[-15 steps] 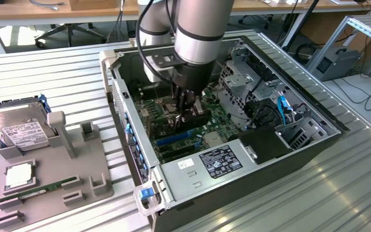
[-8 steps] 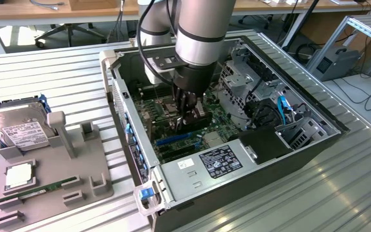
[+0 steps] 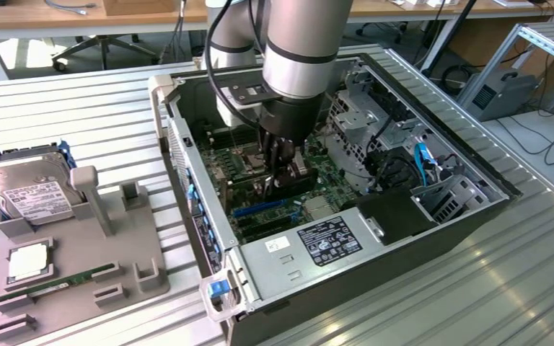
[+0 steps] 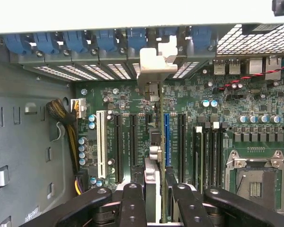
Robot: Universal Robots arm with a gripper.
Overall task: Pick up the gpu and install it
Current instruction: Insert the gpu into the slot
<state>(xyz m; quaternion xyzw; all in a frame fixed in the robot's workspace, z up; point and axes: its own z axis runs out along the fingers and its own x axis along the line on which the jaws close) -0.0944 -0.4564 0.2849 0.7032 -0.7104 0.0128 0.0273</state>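
The gpu (image 4: 154, 156) stands on edge inside the open computer case (image 3: 469, 216), over the motherboard (image 4: 132, 101), its silver bracket (image 4: 156, 64) near the case's rear slot wall. The tool (image 4: 154, 198) grips its near end between the fingers (image 4: 132, 203). It seems aligned with the blue slot (image 4: 166, 137), though seating is unclear.

gpu (image 4: 154, 142): green board edge, silver bracket. gripper (image 4: 154, 208): black fingers. Motherboard (image 4: 236, 118): green, with black, white and one blue slot. Case (image 3: 508, 189): grey metal, blue clips along the rear wall. Hard drive (image 3: 29, 189): silver, white label. Fixture tray (image 3: 94, 267): plain grey. Table (image 3: 469, 288): ribbed silver.
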